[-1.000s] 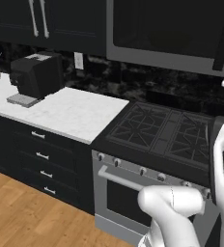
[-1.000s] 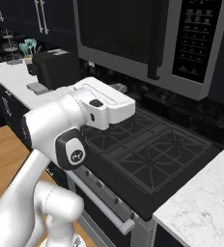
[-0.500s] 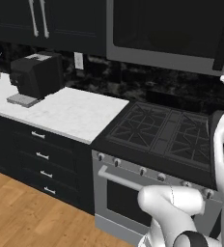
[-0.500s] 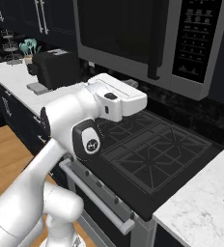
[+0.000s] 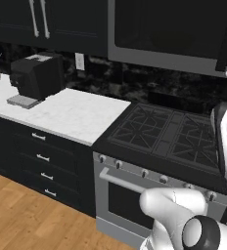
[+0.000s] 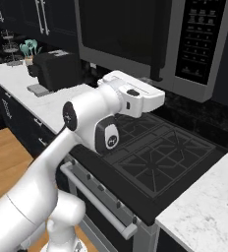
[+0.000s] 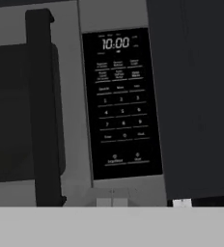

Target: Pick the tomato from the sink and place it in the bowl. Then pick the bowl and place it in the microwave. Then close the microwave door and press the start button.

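The microwave (image 6: 150, 44) is mounted in the upper part of the right base view, above a black gas stove (image 6: 157, 152). Its door (image 6: 118, 29), a dark glass panel in a grey frame, is closed and carries a thick, upright black handle (image 6: 157, 42) along its right edge. In the hand view that handle (image 7: 44, 111) stands at the left, and the glossy black control panel (image 7: 121, 103) fills the centre, its clock reading 10:00 above rows of small pale buttons. A flat dark cabinet (image 7: 196, 96) borders the panel on the right.

The white arm (image 6: 94, 123) crosses the middle of the right base view, its blocky white hand (image 6: 133, 93) raised toward the microwave. Whether the gripper is released or clenched cannot be told.

At the left of the left base view, a speckled white marble worktop (image 5: 71, 114) carries a boxy black appliance (image 5: 37, 75). Iron grates (image 5: 171, 134) cover the stove. Black drawers (image 5: 42, 158) with small metal pulls sit below, above a wooden floor (image 5: 22, 219).
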### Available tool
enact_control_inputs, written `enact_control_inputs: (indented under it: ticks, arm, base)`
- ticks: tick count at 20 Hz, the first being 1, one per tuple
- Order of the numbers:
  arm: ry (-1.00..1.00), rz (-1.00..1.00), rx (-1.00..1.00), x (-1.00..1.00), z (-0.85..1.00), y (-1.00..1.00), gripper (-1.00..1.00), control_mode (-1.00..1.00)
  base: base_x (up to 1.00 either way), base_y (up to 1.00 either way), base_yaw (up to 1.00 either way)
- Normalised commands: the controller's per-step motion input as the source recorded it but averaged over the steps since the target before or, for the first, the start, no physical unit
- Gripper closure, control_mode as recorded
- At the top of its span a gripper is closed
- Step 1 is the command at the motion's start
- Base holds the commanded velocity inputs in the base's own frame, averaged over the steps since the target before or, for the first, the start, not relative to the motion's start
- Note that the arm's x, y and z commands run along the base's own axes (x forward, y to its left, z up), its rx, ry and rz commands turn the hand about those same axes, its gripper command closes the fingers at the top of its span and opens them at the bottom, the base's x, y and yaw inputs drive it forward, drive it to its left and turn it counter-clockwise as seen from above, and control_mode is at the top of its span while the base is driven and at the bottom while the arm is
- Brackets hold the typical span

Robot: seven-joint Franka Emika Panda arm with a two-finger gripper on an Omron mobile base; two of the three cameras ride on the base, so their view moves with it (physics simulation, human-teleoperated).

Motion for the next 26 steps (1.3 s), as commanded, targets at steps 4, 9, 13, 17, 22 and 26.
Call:
enact_control_inputs:
  ticks: [4,9,13,17,22,26]
  arm:
    - [0.00,0.01,0.04,0.04,0.11,-0.18,1.00,-1.00]
    - [0.06,0.00,0.04,0.25,0.00,-0.19,1.00,-1.00]
    - [0.09,0.02,0.03,0.32,0.00,-0.19,1.00,-1.00]
    - [0.05,0.03,0.05,0.31,0.00,-0.28,1.00,-1.00]
    - [0.00,0.01,0.07,0.13,0.03,-0.35,1.00,-1.00]
    - [0.00,0.01,0.08,0.09,0.04,-0.37,1.00,-1.00]
  base:
    - [0.00,0.00,0.00]
    - [0.00,0.00,0.00]
    - [0.00,0.00,0.00]
    - [0.00,0.00,0.00]
    - [0.00,0.00,0.00]
    - [0.00,0.00,0.00]
